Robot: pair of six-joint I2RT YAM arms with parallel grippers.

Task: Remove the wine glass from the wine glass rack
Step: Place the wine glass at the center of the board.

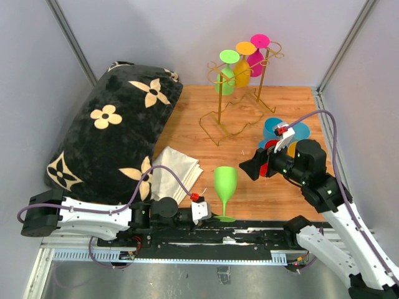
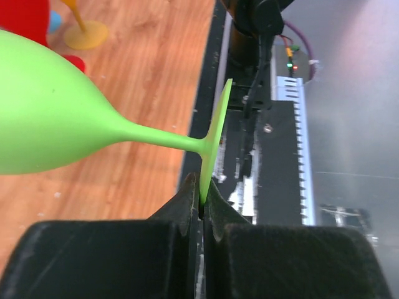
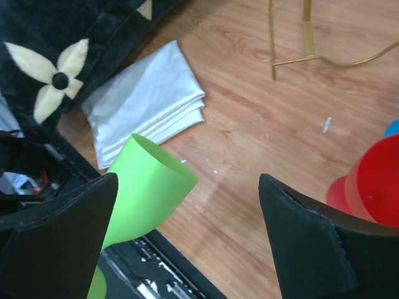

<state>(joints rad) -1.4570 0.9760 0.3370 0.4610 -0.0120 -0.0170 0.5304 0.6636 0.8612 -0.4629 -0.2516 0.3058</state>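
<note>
- Left pincer (image 2: 201,208) is clamped shut on the foot rim of the green wine glass (image 1: 225,182), which is held upright above the near edge of the tabletop (image 1: 293,106), well apart from the wine glass rack (image 1: 219,111)
- Right pincer (image 3: 187,187) hangs just beside the glass's bowl, jaws wide apart, holding nothing
- Three glasses (image 1: 225,81) hang upside down from the rack's top rail
- Folded white cloth (image 1: 174,171) lies between the black flowered pillow (image 1: 106,131) and the green glass

On the left wrist view, the green glass's (image 2: 56,118) bowl was cut off by the left edge, and I couldn't see its foot's lower rim inside the left end effector (image 2: 201,208). On the right wrist view, the red glass (image 3: 374,180) ran off the right edge and the rack (image 3: 305,37) off the top.
</note>
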